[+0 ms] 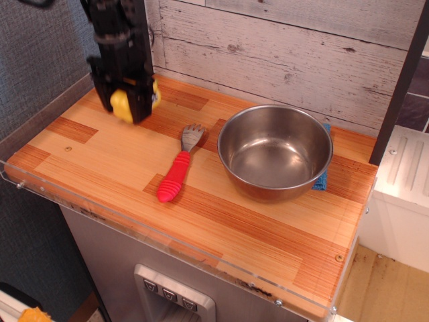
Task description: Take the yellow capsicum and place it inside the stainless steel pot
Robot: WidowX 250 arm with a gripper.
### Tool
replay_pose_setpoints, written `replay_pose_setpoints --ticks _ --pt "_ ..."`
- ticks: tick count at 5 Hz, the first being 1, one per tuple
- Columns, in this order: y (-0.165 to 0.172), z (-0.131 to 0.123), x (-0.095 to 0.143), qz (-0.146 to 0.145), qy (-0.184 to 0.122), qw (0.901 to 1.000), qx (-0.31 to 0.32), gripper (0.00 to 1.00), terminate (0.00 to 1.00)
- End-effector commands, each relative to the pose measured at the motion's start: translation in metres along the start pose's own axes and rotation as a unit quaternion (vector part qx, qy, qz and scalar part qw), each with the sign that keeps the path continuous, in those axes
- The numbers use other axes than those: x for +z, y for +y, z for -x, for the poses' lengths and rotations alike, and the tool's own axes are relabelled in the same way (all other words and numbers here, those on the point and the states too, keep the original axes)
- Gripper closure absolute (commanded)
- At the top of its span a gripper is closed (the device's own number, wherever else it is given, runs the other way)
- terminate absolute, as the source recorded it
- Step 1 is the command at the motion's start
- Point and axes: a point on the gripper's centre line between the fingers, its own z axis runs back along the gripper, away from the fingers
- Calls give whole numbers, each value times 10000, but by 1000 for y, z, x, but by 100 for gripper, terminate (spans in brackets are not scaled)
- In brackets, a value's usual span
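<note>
With my black claw point(125, 100) clamped around the small glossy yellow capsicum point(123, 104) at the back left of the striped wooden worktop point(100, 161), the job now, as I judge it, is a clean carry. I should lift well clear before swinging right, so the load passes above the red-handled metal fork point(178, 166) lying between me and the wide shiny stainless steel pot point(275, 151). Centre over the bowl's hollow, lower inside the rim, then let go, or the slick pepper may bounce out.
</note>
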Motion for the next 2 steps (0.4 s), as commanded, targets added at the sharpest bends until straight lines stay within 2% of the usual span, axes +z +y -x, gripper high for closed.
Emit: replay_pose_setpoints --ticks 1,2 --pt "-75 -26 67 552 -783 9917 -855 100 0" --pt "-126 -29 69 595 -728 9864 -1351 100 0"
